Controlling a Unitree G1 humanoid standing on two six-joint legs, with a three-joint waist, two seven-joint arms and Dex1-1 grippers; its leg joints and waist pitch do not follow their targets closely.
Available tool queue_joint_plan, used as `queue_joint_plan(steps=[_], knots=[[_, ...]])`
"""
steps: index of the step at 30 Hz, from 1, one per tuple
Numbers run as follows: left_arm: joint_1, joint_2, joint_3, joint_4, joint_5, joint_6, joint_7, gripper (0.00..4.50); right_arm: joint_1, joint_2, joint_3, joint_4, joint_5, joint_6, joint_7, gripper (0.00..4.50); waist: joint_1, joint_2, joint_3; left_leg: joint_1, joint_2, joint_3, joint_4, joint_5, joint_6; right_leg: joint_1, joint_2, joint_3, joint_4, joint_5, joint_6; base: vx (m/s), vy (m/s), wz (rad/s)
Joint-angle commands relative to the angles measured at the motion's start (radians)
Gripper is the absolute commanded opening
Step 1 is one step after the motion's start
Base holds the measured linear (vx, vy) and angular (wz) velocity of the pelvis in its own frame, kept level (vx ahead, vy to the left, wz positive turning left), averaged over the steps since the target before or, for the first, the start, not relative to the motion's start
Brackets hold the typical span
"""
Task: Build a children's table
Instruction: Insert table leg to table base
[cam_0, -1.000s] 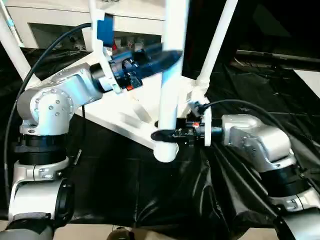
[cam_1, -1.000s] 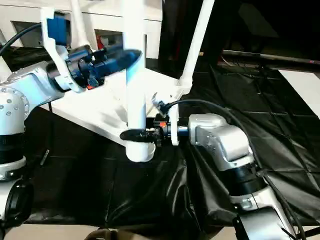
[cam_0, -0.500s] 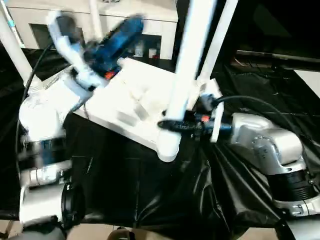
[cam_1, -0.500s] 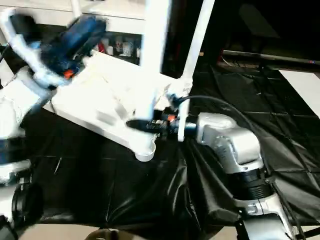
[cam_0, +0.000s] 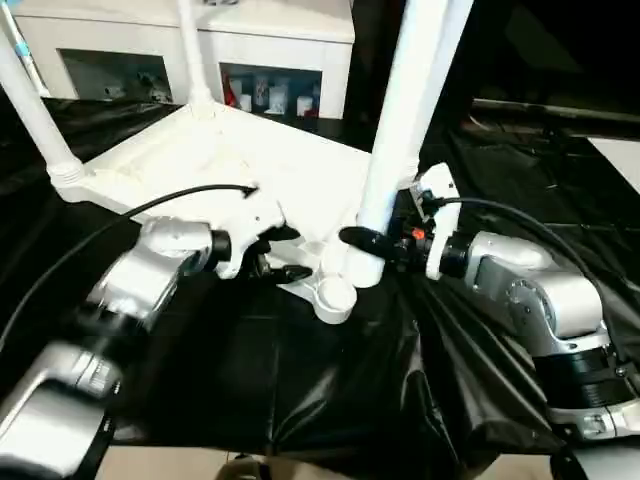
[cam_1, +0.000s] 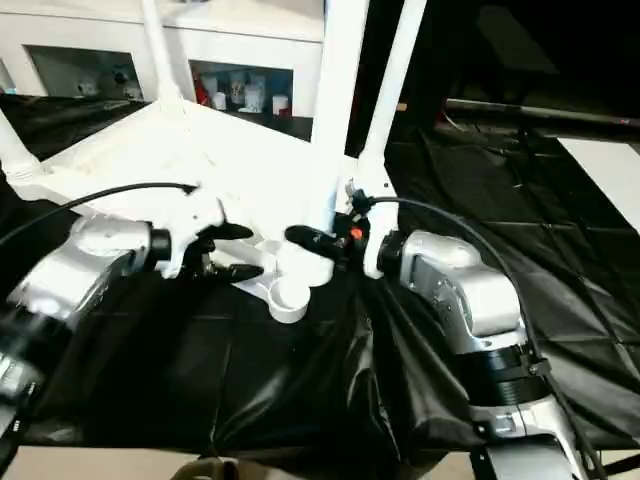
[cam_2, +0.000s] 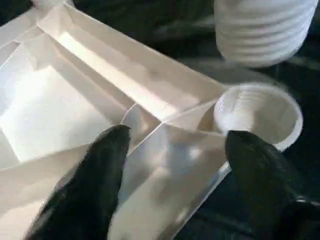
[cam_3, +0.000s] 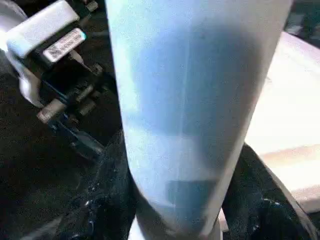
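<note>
White leg (cam_3: 190, 115) clamped by right gripper (cam_0: 362, 240).

Silver forearms, rounded cast housings, black joint rings. Black cable arcs over each toward the wrist. Left gripper (cam_0: 283, 253): two black fingers (cam_2: 95, 170), white wrist bracket. Right gripper (cam_0: 362, 240): black fingers, white camera mount, small red-orange marking.

Leg (cam_0: 405, 120): top cut off by frame edge.
Left forearm (cam_0: 60, 390): blurred.
Cabinet (cam_0: 270, 90) contents: too small to tell.
</note>
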Motion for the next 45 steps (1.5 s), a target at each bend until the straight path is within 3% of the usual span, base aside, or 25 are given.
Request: queue_joint_plan(steps=[1,2,3,5,9,13,15,17,20,24,25,26,29,32,33,36,37,38,42,45], knots=[[-0.029,-0.006,-0.036,0.064,0.053,-0.051,0.003,3.21,0.012,-0.016,0.017,0.004,-0.038,-0.033,-0.021,1.86,0.002,0.030,-0.086,0.056,0.051,-0.031,-0.071,-0.243,-0.110,0.022,-0.081,0.029,-0.066,-0.036,-0.211,0.000,0.000,0.00],[-0.058,-0.011,-0.067,0.137,0.100,-0.097,0.014,3.04,0.022,-0.014,0.025,0.005,-0.054,-0.057,-0.030,1.86,0.000,0.027,-0.083,0.054,0.049,-0.030,-0.073,-0.250,-0.106,0.021,-0.079,0.030,-0.074,-0.049,-0.206,0.000,0.000,0.00],[-0.077,-0.015,-0.084,0.189,0.130,-0.128,0.009,2.92,0.031,-0.012,0.026,-0.001,-0.057,-0.062,-0.029,1.86,0.002,0.029,-0.086,0.059,0.049,-0.030,-0.071,-0.264,-0.110,0.020,-0.079,0.031,-0.074,-0.052,-0.203,0.000,0.000,0.00],[-0.099,-0.018,-0.103,0.253,0.166,-0.164,-0.021,2.83,0.043,-0.013,0.027,-0.014,-0.060,-0.060,-0.030,1.86,0.001,0.030,-0.086,0.056,0.053,-0.034,-0.074,-0.272,-0.111,0.025,-0.081,0.029,-0.070,-0.035,-0.218,0.000,0.000,0.00],[-0.120,-0.023,-0.102,0.309,0.165,-0.171,-0.102,2.38,0.055,-0.017,0.021,-0.028,-0.059,-0.058,-0.032,1.86,-0.004,0.036,-0.082,0.054,0.051,-0.034,-0.076,-0.298,-0.099,0.026,-0.084,0.029,-0.074,-0.074,-0.241,0.000,0.000,0.00],[-0.165,-0.044,-0.102,0.402,0.195,-0.221,-0.060,1.99,0.061,-0.020,0.021,-0.030,-0.058,-0.065,-0.034,1.86,-0.005,0.036,-0.080,0.059,0.051,-0.035,-0.074,-0.321,-0.091,0.027,-0.087,0.033,-0.082,-0.134,-0.244,0.000,0.000,0.00],[-0.190,-0.055,-0.083,0.451,0.183,-0.242,-0.082,1.92,0.061,-0.017,0.019,-0.030,-0.061,-0.070,-0.036,1.86,-0.004,0.043,-0.080,0.055,0.051,-0.037,-0.075,-0.310,-0.088,0.030,-0.089,0.033,-0.082,-0.139,-0.246,0.000,0.000,0.00],[-0.199,-0.060,-0.074,0.466,0.180,-0.253,-0.086,1.67,0.061,-0.016,0.018,-0.031,-0.061,-0.071,-0.036,1.86,-0.003,0.041,-0.081,0.060,0.051,-0.036,-0.075,-0.320,-0.088,0.028,-0.086,0.032,-0.085,-0.154,-0.245,0.000,0.000,0.00],[-0.238,-0.071,-0.004,0.497,0.127,-0.261,-0.135,1.46,0.057,-0.015,0.005,-0.031,-0.059,-0.075,-0.039,1.86,-0.003,0.042,-0.081,0.058,0.051,-0.036,-0.075,-0.313,-0.083,0.029,-0.085,0.031,-0.082,-0.134,-0.259,0.000,0.000,0.00],[-0.245,-0.071,0.014,0.498,0.105,-0.257,-0.215,1.15,0.057,-0.017,0.006,-0.030,-0.058,-0.076,-0.039,1.86,0.002,0.042,-0.083,0.060,0.052,-0.033,-0.072,-0.297,-0.073,0.026,-0.085,0.031,-0.079,-0.090,-0.278,0.000,0.000,0.00],[-0.247,-0.070,0.011,0.502,0.108,-0.251,-0.232,1.12,0.056,-0.017,0.006,-0.030,-0.058,-0.076,-0.038,1.86,0.003,0.045,-0.083,0.060,0.053,-0.032,-0.072,-0.299,-0.072,0.025,-0.085,0.031,-0.078,-0.086,-0.280,0.000,0.000,0.00],[-0.248,-0.071,0.004,0.505,0.111,-0.240,-0.256,1.46,0.056,-0.017,0.007,-0.029,-0.058,-0.077,-0.037,1.86,0.003,0.042,-0.082,0.061,0.053,-0.032,-0.073,-0.301,-0.070,0.025,-0.085,0.031,-0.079,-0.090,-0.279,0.000,0.000,0.00],[-0.250,-0.078,-0.010,0.531,0.140,-0.244,-0.287,1.47,0.054,-0.014,0.011,-0.024,-0.060,-0.080,-0.035,1.86,0.004,0.039,-0.081,0.060,0.053,-0.031,-0.074,-0.302,-0.067,0.027,-0.087,0.032,-0.080,-0.112,-0.275,0.000,0.000,0.00],[-0.240,-0.087,-0.021,0.548,0.172,-0.270,-0.277,2.07,0.054,-0.012,0.013,-0.022,-0.062,-0.081,-0.031,1.86,0.003,0.041,-0.080,0.061,0.055,-0.033,-0.075,-0.311,-0.066,0.025,-0.089,0.033,-0.084,-0.132,-0.271,0.000,0.000,0.00],[-0.236,-0.091,-0.030,0.555,0.187,-0.283,-0.265,1.94,0.053,-0.011,0.014,-0.021,-0.063,-0.082,-0.030,1.86,0.004,0.038,-0.080,0.062,0.056,-0.033,-0.075,-0.315,-0.067,0.025,-0.090,0.034,-0.085,-0.141,-0.269,0.000,0.000,0.00],[-0.232,-0.099,-0.055,0.576,0.234,-0.323,-0.191,2.08,0.052,-0.011,0.016,-0.021,-0.063,-0.083,-0.029,1.86,0.004,0.039,-0.080,0.061,0.057,-0.035,-0.076,-0.317,-0.067,0.025,-0.090,0.034,-0.085,-0.144,-0.262,0.000,0.000,0.00],[-0.235,-0.116,-0.063,0.603,0.275,-0.363,-0.052,2.08,0.053,-0.011,0.017,-0.021,-0.062,-0.084,-0.028,1.86,0.003,0.042,-0.081,0.059,0.057,-0.035,-0.076,-0.317,-0.069,0.026,-0.089,0.033,-0.083,-0.135,-0.262,0.000,0.000,0.00],[-0.238,-0.122,-0.061,0.611,0.283,-0.370,-0.016,2.08,0.053,-0.010,0.017,-0.021,-0.062,-0.085,-0.028,1.86,0.002,0.041,-0.081,0.060,0.057,-0.036,-0.076,-0.324,-0.070,0.026,-0.087,0.033,-0.083,-0.134,-0.258,0.000,0.000,0.00],[-0.239,-0.135,-0.054,0.634,0.295,-0.370,-0.011,2.12,0.059,-0.012,0.020,-0.030,-0.061,-0.082,-0.023,1.86,0.004,0.041,-0.081,0.059,0.055,-0.036,-0.075,-0.305,-0.061,0.026,-0.088,0.033,-0.087,-0.129,-0.258,0.000,0.000,0.00],[-0.238,-0.137,-0.060,0.648,0.308,-0.361,-0.037,1.75,0.064,-0.014,0.022,-0.037,-0.060,-0.079,-0.017,1.86,0.003,0.043,-0.081,0.061,0.056,-0.036,-0.076,-0.317,-0.064,0.025,-0.088,0.033,-0.086,-0.131,-0.262,0.000,0.000,0.00]])
